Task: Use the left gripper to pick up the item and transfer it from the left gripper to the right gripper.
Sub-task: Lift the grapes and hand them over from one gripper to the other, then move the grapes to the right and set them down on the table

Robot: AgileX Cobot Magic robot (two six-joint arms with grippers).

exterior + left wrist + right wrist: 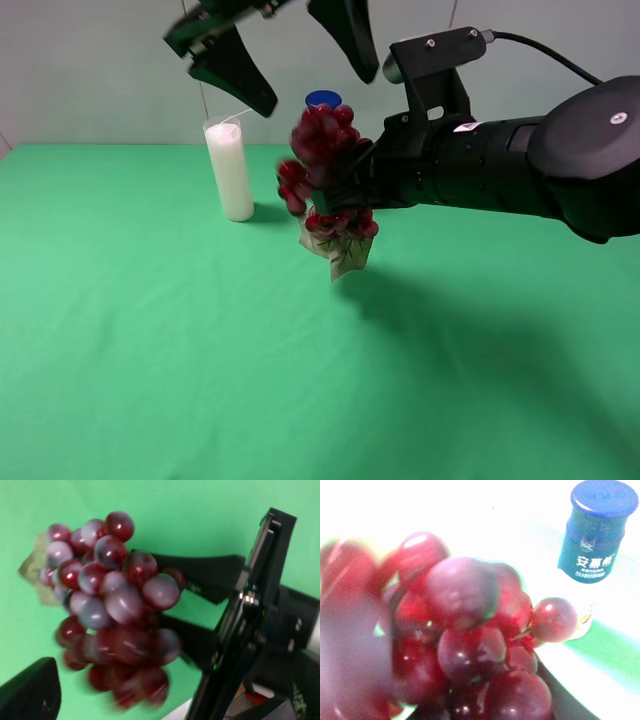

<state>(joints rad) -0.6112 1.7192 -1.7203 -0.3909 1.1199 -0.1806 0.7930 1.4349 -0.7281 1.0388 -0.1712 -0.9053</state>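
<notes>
The item, a bunch of dark red-purple grapes [325, 150] with a tan-green leaf [345, 250] hanging at its lower end, is in the air above the green table. My right gripper [335, 195] reaches in from the right and is shut on the bunch's middle. My left gripper [319, 92] is open just above the bunch, fingers spread and apart from it. In the left wrist view the grapes [115, 600] sit between the right gripper's two black fingers [210, 580]. One left finger [30, 690] shows at the corner. The grapes [465, 630] fill the right wrist view.
A glass of milk [230, 170] stands on the green table [150, 350], left of the grapes. A blue-capped bottle [323, 99] stands behind the bunch, mostly hidden; it also shows in the right wrist view [597, 545]. The thick right forearm [520, 170] spans the right side.
</notes>
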